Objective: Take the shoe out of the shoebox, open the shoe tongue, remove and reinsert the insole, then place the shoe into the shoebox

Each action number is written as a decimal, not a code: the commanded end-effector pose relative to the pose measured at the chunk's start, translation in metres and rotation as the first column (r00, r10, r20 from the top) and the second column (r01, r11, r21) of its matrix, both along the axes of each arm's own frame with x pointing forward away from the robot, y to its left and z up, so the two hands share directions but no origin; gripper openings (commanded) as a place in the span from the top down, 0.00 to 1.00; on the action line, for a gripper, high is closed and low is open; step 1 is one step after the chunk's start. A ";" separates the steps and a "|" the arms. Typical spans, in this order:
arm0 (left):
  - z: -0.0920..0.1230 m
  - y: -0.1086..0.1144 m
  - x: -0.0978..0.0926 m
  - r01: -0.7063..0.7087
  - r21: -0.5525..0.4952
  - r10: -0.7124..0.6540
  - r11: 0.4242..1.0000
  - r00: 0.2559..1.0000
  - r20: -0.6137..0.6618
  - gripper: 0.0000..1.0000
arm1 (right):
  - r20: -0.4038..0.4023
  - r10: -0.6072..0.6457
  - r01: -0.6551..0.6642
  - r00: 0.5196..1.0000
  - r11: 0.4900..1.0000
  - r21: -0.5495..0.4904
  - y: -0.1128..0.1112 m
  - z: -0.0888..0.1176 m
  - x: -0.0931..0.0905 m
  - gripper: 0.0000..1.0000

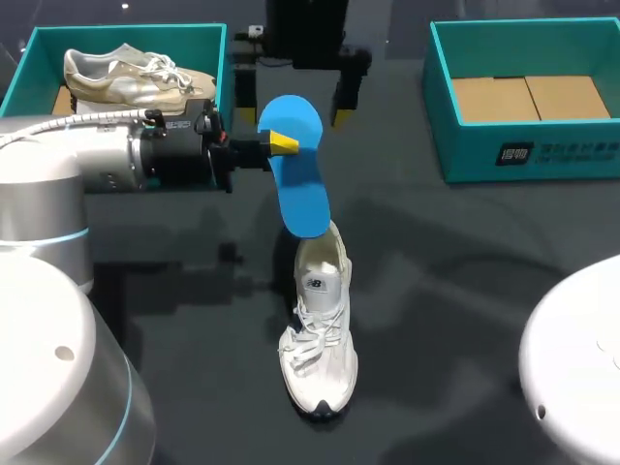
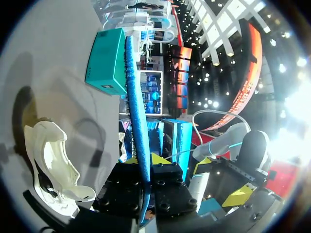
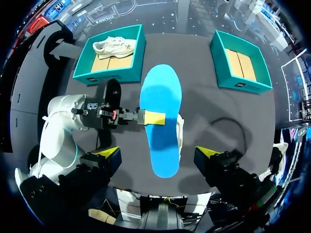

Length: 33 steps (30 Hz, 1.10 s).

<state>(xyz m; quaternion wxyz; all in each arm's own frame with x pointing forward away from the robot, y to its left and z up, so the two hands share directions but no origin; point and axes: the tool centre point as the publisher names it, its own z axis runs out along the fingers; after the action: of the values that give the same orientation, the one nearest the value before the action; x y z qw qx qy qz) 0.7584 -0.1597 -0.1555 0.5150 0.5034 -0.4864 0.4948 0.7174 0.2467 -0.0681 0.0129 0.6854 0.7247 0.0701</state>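
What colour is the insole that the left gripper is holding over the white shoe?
Bright blue all over; the flat insole shows best in the right wrist view.

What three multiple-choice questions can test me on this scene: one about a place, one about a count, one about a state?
1. Where is the blue insole? A. held up over the white shoe on the table B. inside that shoe C. in a box
2. How many teal shoeboxes stand on the table? A. one B. two C. three
3. In what state are the left jaws? A. open and empty B. shut on a lace C. shut on the insole
Answers: 1 A, the head view shows it up above the shoe's heel. 2 B, the left box holds another shoe, the right box holds none. 3 C, in the left wrist view the insole runs edge-on between them, pinched from both sides.
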 end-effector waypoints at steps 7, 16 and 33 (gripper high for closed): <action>-0.001 0.000 0.000 0.000 -0.001 0.000 1.000 1.000 0.001 1.00 | 0.023 -0.051 0.055 0.998 0.957 -0.284 0.003 0.005 0.005 0.00; -0.001 0.000 0.000 0.000 -0.001 0.000 1.000 1.000 0.001 1.00 | 0.025 -0.055 0.059 0.998 0.968 -0.245 -0.002 0.006 0.007 0.00; -0.001 0.000 0.000 0.000 -0.001 0.000 1.000 1.000 0.001 1.00 | -0.011 -0.065 0.066 0.998 0.988 0.138 -0.043 0.011 0.001 0.00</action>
<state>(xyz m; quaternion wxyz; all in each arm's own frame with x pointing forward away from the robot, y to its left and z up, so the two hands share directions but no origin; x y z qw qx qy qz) 0.7584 -0.1597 -0.1555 0.5150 0.5034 -0.4863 0.4948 0.7203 0.2276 -0.0534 0.0622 0.7159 0.6952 0.0191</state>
